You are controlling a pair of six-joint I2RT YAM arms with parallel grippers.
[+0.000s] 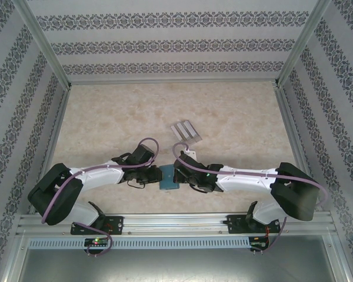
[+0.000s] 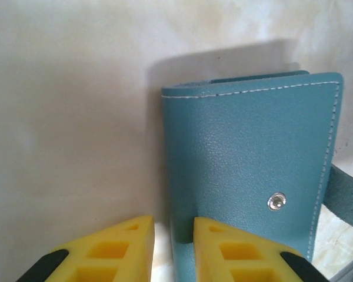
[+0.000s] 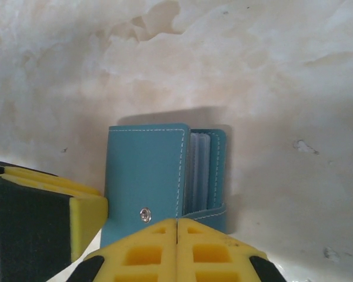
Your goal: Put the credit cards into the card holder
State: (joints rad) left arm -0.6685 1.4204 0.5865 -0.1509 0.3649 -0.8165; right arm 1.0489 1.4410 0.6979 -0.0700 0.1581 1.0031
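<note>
Card holder lies just ahead of both fingertip pairs: left gripper narrowly spread astride its edge, right gripper pressed together by the snap; best pin one side firmly before lifting the other

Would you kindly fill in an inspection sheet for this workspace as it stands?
Surface: beige marbled table.
Job's things: a row of grey cards lies mid-table, apart from both grippers. The teal holder sits nearer the front between the grippers, snap stud showing, clear sleeves visible at one side.
Clutter: nothing seen.
Grippers: left gripper has its jaws a little apart, straddling the holder's edge. Right gripper is shut at the holder's near edge; whether it pinches the holder is unclear.
Cables: purple cables, one per side, looped near the holder.
Surroundings: patterned walls and a metal frame.
</note>
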